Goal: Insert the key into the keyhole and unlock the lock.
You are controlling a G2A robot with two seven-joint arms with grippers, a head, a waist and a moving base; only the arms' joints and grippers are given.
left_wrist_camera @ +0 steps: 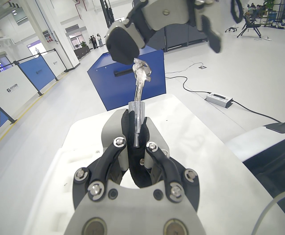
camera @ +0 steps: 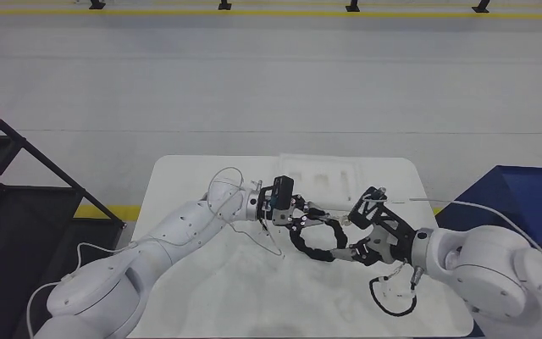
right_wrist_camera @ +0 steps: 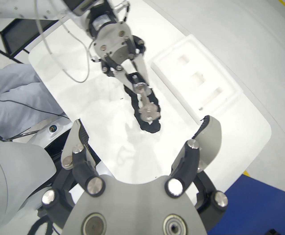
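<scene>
Jaws, left gripper (left_wrist_camera: 134, 128): clamped on the chrome lock cylinder (left_wrist_camera: 137, 115), over the white table (left_wrist_camera: 200, 138). Jaws, right gripper (right_wrist_camera: 143, 131): spread wide, holding nothing.

Key (left_wrist_camera: 141, 75): silver, blade seated in the cylinder's end.

Left wrist view: right gripper's black pad (left_wrist_camera: 122, 46) just at the key's bow, contact unclear; barrier panels (left_wrist_camera: 20, 84) carry print.

Right wrist view: black cable (right_wrist_camera: 148, 126) looping from the lock; white foam tray (right_wrist_camera: 200, 77) nearby.

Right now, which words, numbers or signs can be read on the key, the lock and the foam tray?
On the key: patterned head, no readable text.
On the lock: none.
On the foam tray: none.
On the left wrist label: too blurred to read.
</scene>
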